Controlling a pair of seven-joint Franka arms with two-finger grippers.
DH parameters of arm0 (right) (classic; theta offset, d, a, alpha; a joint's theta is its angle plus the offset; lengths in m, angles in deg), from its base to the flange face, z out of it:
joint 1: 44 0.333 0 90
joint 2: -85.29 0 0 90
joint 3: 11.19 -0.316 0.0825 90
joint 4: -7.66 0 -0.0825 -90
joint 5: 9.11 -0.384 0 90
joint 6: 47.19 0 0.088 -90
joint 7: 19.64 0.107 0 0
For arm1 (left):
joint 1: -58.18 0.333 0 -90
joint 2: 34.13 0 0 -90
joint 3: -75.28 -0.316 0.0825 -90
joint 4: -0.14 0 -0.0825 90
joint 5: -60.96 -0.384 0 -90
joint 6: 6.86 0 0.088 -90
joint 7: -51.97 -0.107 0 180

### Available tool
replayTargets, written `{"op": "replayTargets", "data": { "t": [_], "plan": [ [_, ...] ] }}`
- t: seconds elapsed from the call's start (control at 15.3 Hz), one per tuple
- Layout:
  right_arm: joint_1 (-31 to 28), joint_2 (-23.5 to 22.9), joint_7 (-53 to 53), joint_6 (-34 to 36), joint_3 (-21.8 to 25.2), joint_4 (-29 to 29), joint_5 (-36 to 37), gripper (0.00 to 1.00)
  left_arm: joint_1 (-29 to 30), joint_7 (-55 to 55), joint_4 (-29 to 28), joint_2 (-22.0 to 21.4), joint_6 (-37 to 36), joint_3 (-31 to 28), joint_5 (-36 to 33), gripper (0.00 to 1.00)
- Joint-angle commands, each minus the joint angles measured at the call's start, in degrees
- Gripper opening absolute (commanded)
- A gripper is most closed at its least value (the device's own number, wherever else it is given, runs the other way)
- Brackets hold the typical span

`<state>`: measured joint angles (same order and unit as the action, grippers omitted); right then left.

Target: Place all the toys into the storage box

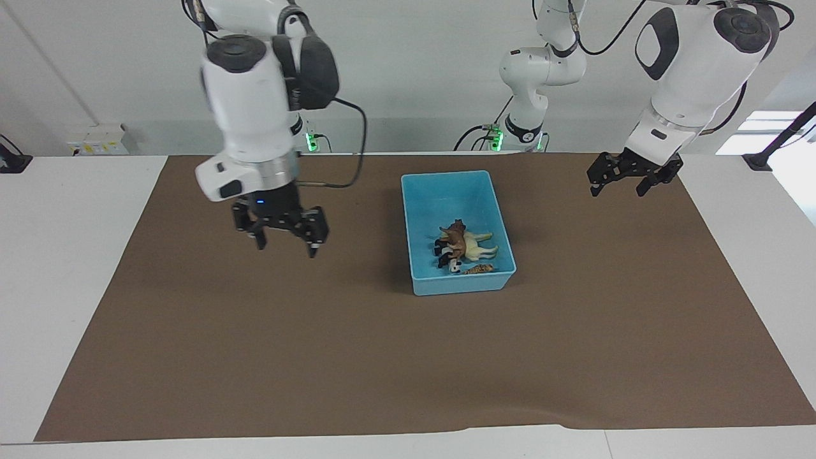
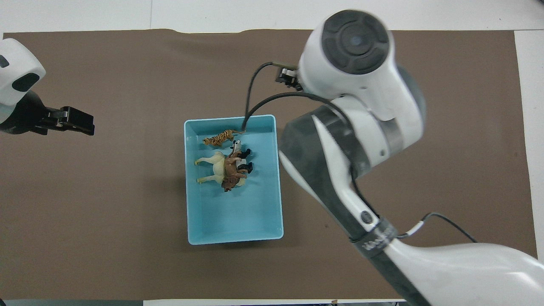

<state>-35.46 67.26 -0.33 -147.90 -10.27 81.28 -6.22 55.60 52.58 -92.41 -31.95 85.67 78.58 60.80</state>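
Four toys (image 2: 225,165) lie inside the storage box (image 2: 233,221).

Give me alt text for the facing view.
All four toys, lion, horse, panda and tiger, lie piled in the blue storage box mid-mat. Both tools hang open and empty over the brown mat: right tool, left tool.
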Motion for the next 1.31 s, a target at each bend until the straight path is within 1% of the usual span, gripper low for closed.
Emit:
{"op": "replayTargets", "data": {
  "t": [0.0,0.2,0.26,0.33,0.46,0.59,0.65,0.78,0.91,0.98,1.05,1.24],
  "plan": [
    [-5.71,4.48,-8.83,5.23,-0.92,2.41,-1.57,1.00,0.56,-1.05,-1.75,-1.30,1.25,0.22,-0.10,1.00],
    [-9.85,8.35,-9.55,14.54,-0.83,2.41,-3.93,1.00,0.65,-1.05,-1.75,-1.30,1.34,0.13,-0.10,1.00],
    [-11.60,9.32,-9.82,17.01,-0.92,2.50,-4.73,1.00,0.65,-1.05,-1.75,-1.30,1.43,0.13,-0.10,1.00],
    [-12.14,10.37,-10.86,18.68,-0.83,3.11,-4.91,1.00,0.65,-1.05,-1.75,-1.30,1.43,0.13,-0.10,1.00],
    [-13.46,15.80,-14.11,16.78,-0.75,10.54,-4.82,1.00,0.65,-1.05,-1.75,-1.30,1.43,0.13,-0.10,1.00],
    [-15.65,22.13,-14.91,9.42,-0.92,20.91,-4.56,1.00,0.65,-1.05,-1.75,-1.30,1.43,0.13,-0.10,1.00],
    [-15.75,23.38,-15.18,8.34,-0.92,23.13,-4.56,1.00,0.65,-1.05,-1.75,-1.30,1.43,0.13,-0.10,1.00],
    [-17.23,23.13,-15.35,7.28,-1.79,23.33,-3.77,1.00,0.65,-1.05,-1.75,-1.30,1.43,0.13,-0.10,1.00],
    [-20.57,22.34,-15.79,6.49,-5.12,22.28,-2.98,1.00,0.65,-1.05,-1.75,-1.30,1.43,0.13,-0.10,1.00],
    [-21.28,21.55,-16.66,6.48,-5.84,20.80,-1.59,1.00,0.65,-1.05,-1.75,-1.30,1.52,0.13,-0.10,1.00],
    [-20.76,21.37,-16.93,7.18,-5.84,20.00,-0.35,1.00,0.56,-1.05,-1.75,-1.30,1.43,0.13,-0.10,1.00],
    [-20.06,21.02,-16.94,7.28,-5.32,19.81,0.10,1.00,0.56,-1.05,-1.75,-1.30,1.43,0.13,-0.10,1.00]
  ]
}}
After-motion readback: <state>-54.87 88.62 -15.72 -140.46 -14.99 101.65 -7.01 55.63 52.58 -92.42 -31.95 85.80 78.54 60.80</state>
